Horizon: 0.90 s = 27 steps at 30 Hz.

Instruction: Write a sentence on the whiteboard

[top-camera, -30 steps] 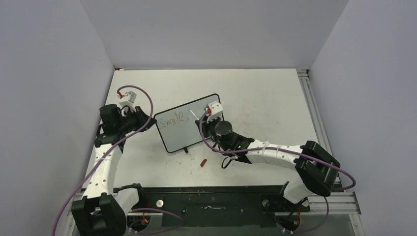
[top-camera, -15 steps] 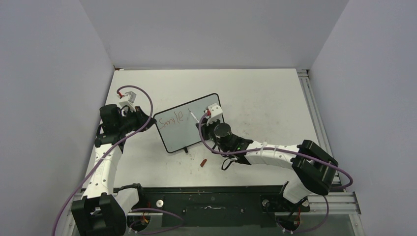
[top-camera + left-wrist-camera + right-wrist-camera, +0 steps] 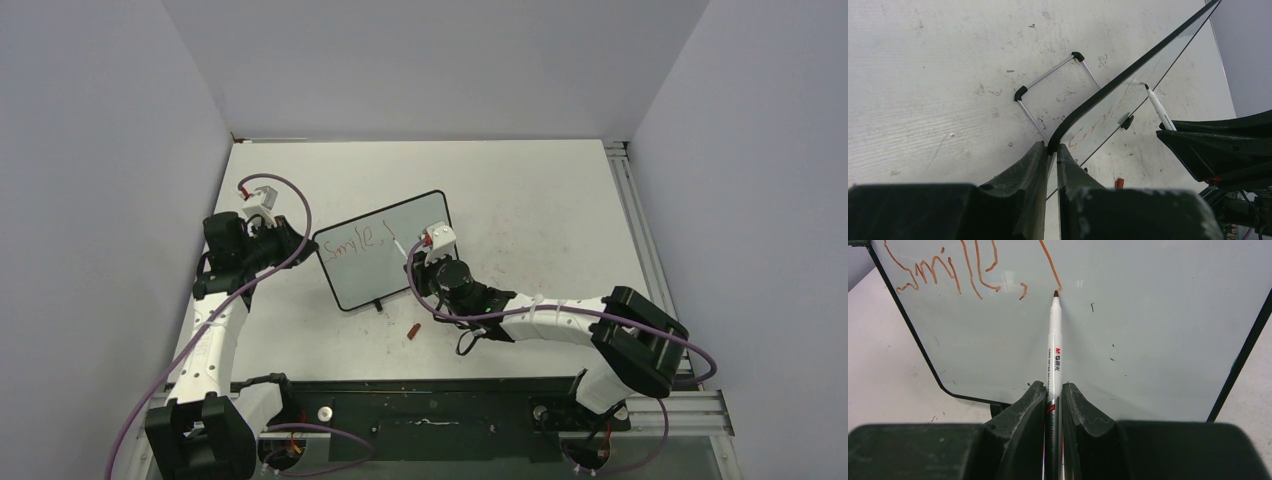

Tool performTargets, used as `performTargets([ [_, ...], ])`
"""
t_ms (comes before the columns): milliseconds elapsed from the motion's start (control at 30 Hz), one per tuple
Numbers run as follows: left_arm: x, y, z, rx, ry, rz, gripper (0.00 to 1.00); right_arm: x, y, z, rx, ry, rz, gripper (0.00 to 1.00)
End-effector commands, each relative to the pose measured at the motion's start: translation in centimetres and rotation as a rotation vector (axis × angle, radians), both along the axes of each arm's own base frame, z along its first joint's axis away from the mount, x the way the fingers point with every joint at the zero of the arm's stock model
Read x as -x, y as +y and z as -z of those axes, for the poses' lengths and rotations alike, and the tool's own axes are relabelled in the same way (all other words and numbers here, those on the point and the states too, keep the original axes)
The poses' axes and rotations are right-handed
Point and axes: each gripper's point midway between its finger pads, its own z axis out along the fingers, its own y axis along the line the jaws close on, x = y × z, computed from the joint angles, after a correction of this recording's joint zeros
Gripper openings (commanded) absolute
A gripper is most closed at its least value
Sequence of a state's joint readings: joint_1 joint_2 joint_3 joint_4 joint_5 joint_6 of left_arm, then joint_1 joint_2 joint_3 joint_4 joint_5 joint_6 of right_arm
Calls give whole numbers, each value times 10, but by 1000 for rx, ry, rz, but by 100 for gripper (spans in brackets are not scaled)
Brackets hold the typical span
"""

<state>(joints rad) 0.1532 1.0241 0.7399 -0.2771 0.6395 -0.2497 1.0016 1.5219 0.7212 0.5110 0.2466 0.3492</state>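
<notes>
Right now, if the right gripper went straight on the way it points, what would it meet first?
The whiteboard: the marker in the right gripper has its tip at its surface, seemingly touching, by the red sentence.

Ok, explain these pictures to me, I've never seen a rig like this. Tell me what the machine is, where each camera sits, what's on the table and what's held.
These are two robot arms bolted to the near edge of a white table. The wide picture looks down from above and behind them. The other two come from a camera on each wrist, so that arm's own fingers fill the bottom. The left gripper is clamped on the edge of a small black-framed whiteboard, which stands propped up on the table. The right gripper holds a white marker, its tip at the end of a red stroke on the board. The red lettering reads "Smile," plus that stroke. A small red piece, probably the marker's cap, lies on the table beside the board.
</notes>
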Motion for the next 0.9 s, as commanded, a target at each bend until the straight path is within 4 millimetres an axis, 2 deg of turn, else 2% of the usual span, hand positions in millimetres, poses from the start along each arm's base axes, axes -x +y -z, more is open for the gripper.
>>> performTargets([
  [0,2,-6,-5,-2,-5,29,9,3,2,-35,-68,-59,11,5],
  [300,2,-6,-5,-3,-5,28,9,4,8,-58,-76,-113,10,5],
  [600,1,-5,-4,-4,-3,25,9,-9,15,-59,-63,-131,20,5],
  [867,1,-5,-4,-3,-1,26,9,-14,18,-50,-50,-117,20,5],
])
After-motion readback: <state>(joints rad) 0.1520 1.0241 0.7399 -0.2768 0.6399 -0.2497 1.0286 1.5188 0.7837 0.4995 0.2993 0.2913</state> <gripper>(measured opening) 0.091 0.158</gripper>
